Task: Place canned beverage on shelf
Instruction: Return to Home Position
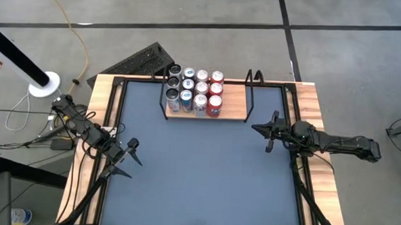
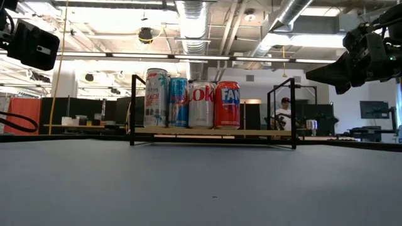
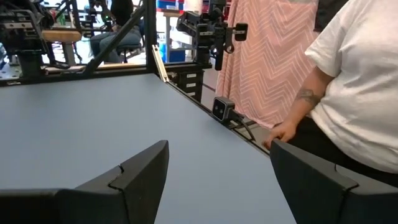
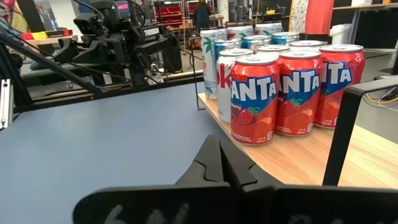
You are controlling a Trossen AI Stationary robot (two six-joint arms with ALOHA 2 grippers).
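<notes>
The shelf (image 1: 236, 108), a light-wood board with black rod uprights, stands at the table's far middle. Several cans stand upright on it in rows: dark and blue ones on the left, silver in the middle, red Fanta cans (image 4: 255, 99) on the right. From the low view the front row (image 2: 192, 98) leaves the board's right end bare. My left gripper (image 1: 131, 158) hovers open near the table's left edge, level, nothing between its fingers (image 3: 146, 168). My right gripper (image 1: 257, 128) hovers shut just right of the shelf's near right corner, its fingertips (image 4: 219, 163) pointing across the table.
The blue-grey mat (image 1: 204, 174) lies bare between the arms. A small camera (image 3: 222, 109) sits on the table's near rim. A person in a white shirt (image 3: 360, 81) stands by that rim, a hand (image 3: 286, 134) at it. Another person sits in the room behind (image 2: 284, 113).
</notes>
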